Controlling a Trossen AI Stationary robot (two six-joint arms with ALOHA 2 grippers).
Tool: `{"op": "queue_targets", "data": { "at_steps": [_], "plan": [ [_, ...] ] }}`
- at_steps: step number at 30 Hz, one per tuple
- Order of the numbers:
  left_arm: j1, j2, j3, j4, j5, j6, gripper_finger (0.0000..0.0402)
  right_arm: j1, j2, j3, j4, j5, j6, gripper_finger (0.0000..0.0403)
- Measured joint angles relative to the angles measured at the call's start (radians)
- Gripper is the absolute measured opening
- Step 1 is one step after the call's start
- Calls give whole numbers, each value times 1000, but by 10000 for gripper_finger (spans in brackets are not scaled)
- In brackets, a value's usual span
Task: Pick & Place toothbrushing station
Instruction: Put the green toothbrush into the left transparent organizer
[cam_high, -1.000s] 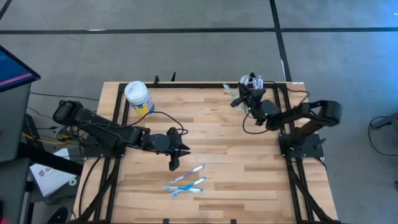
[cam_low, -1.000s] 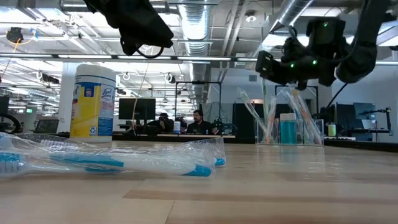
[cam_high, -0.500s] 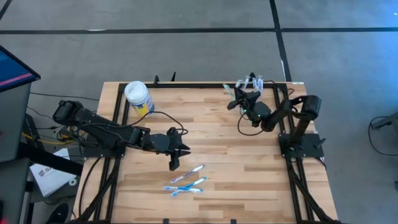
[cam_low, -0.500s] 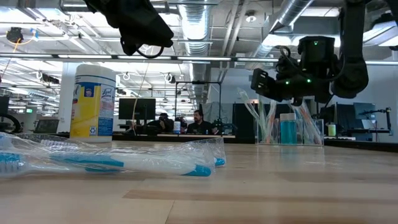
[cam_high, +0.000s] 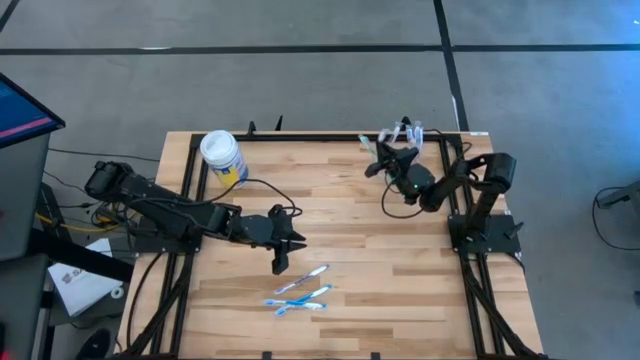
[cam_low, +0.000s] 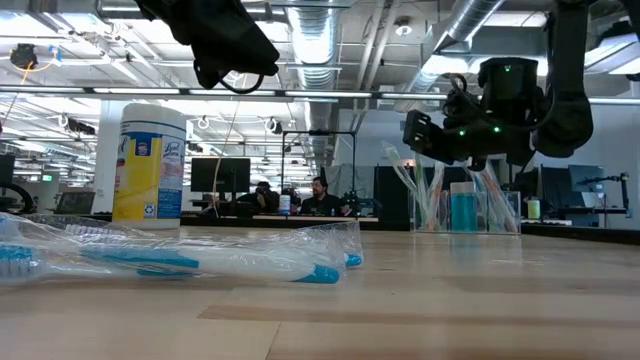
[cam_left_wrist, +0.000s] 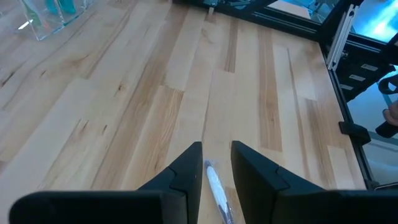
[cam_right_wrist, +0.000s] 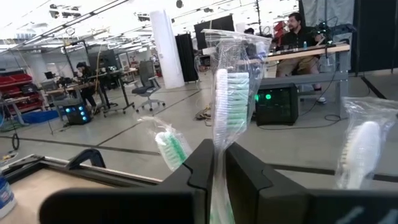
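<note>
Pale butcher-block planks make up the table (cam_high: 400, 270), framed by dark metal rails and set on grey flooring; an open hall of desks and seated people is seen beyond it in the low view. Taking the white-lidded yellow-and-blue canister (cam_high: 222, 157) at the far left corner as landmark, the toothbrushing station (cam_low: 463, 205), a clear, boxy plastic holder with teal parts inside, is found well across the table from it at the far right corner, upright, with film-wrapped brushes fanning from it. The right gripper (cam_high: 397, 158) is held just above that holder; between its dark fingers (cam_right_wrist: 245, 180) a green-bristled toothbrush (cam_right_wrist: 229, 99) in crinkled clear wrap is seen in a narrow gap, and whether it is clamped or let go cannot be told. Towards the near edge from the canister, past mid-table, the left gripper (cam_left_wrist: 216, 163) hangs with its angular black fingers slightly apart, empty, over the tip of a wrapped toothbrush (cam_left_wrist: 217, 186); several blue-and-white wrapped toothbrushes (cam_high: 300, 292) lie loose there. Compared with a second ago, the right arm's elbow has been folded in toward its base and its gripper shifted slightly toward the canister side; over the last half second nothing visible has changed; the left arm has been kept unmoved.
</note>
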Motion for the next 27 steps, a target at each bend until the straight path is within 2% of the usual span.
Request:
{"op": "queue_targets", "data": {
  "at_steps": [5,17,27],
  "plan": [
    [0,0,0,0,0,0,81,7,0,0,-2,0,-26,44],
    [-29,0,0,0,-4,0,81,12,0,-14,-32,4,-36,120],
    [-37,0,0,0,-6,0,81,25,0,-34,15,12,-84,161]
  ]
}}
